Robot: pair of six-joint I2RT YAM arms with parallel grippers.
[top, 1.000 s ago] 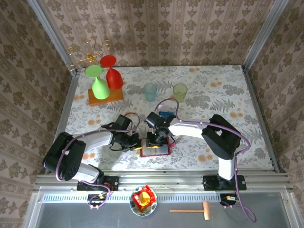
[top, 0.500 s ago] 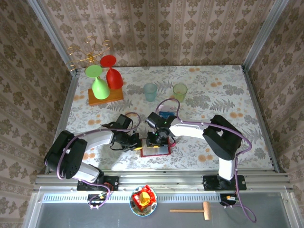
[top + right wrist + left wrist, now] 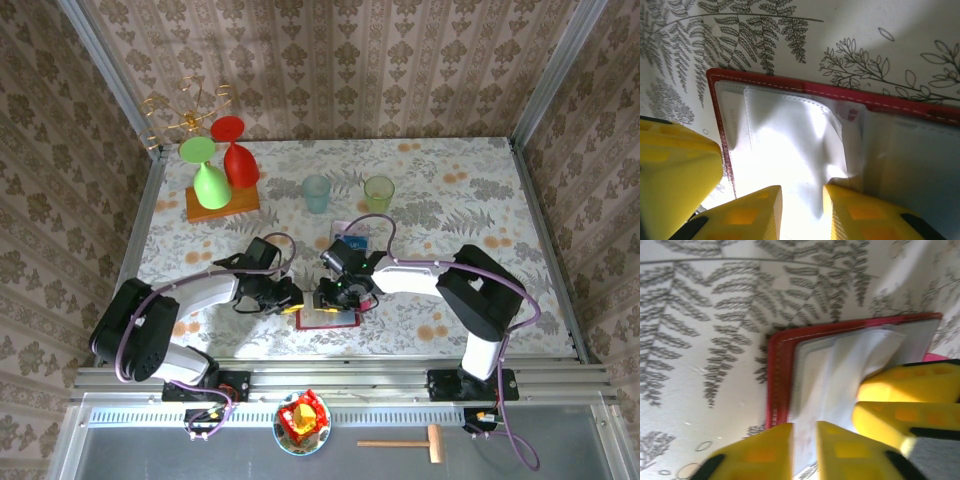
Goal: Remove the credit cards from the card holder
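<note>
The red card holder lies open near the table's front edge, with both grippers on it. In the left wrist view its red border frames a crumpled clear pocket. My left gripper hangs over that pocket at the holder's left end, jaws a narrow gap apart. My right gripper stands slightly open astride a raised fold of the clear pocket, one fingertip touching the crumple. From above, the left gripper and right gripper nearly touch. A blue credit card lies behind the right wrist.
A green and a red cone stand on a wooden block at the back left, beside a gold wire stand. A pale blue cup and a green cup stand mid-table. Below the front rail are a toy bowl and a wooden hammer.
My right wrist has shifted a little to the right and nearer the front edge. The left gripper's jaws have parted slightly. The holder stays in place.
</note>
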